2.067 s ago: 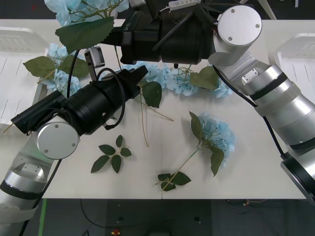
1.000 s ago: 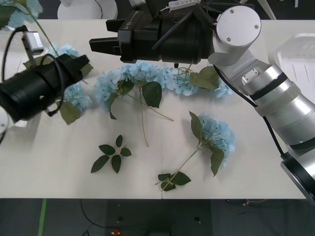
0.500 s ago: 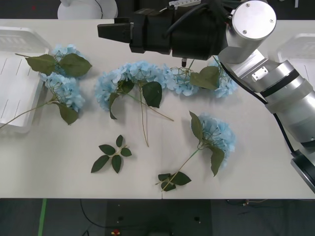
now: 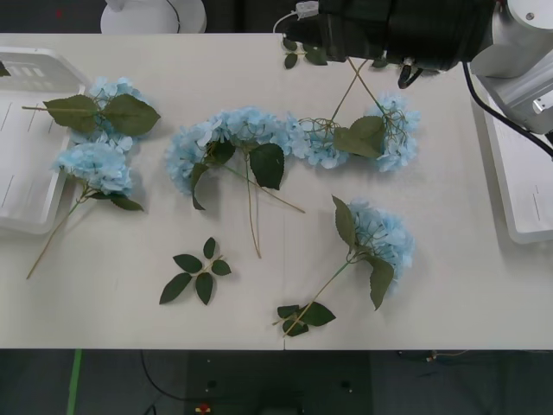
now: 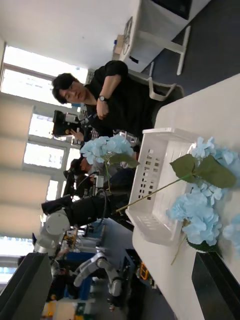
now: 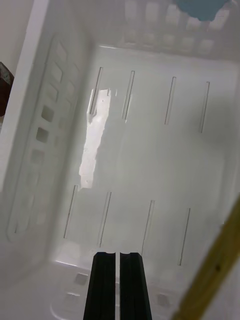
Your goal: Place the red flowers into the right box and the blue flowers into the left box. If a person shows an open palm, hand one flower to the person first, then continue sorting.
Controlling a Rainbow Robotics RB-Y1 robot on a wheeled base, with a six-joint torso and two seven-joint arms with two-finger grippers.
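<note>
Several blue flowers lie across the table: two [image 4: 91, 164] beside the left box [image 4: 22, 203], a row [image 4: 242, 130] in the middle and one [image 4: 384, 235] nearer the front. One more blue flower [image 5: 107, 146] stands up in the air over the left box [image 5: 150, 170], held by my left arm [image 5: 85, 210]. My left gripper [image 6: 112, 257] hangs above the box floor [image 6: 150, 150], its fingers pressed together and a tan stalk [image 6: 220, 265] running past them. My right gripper [image 5: 120, 270] is open with nothing in it, its black wrist [image 4: 389, 26] at the table's back, right of the middle. The red flowers are out of view.
The right box [image 4: 518, 220] sits at the table's right edge under my right arm. Loose green leaf sprigs lie at the front [image 4: 197, 272], at the front middle [image 4: 298, 318] and at the back [image 4: 302, 54].
My left arm swung left out of the front view with its flower. My right arm moved right along the table's back. The flower beside the left box turned its stalk off the box.
</note>
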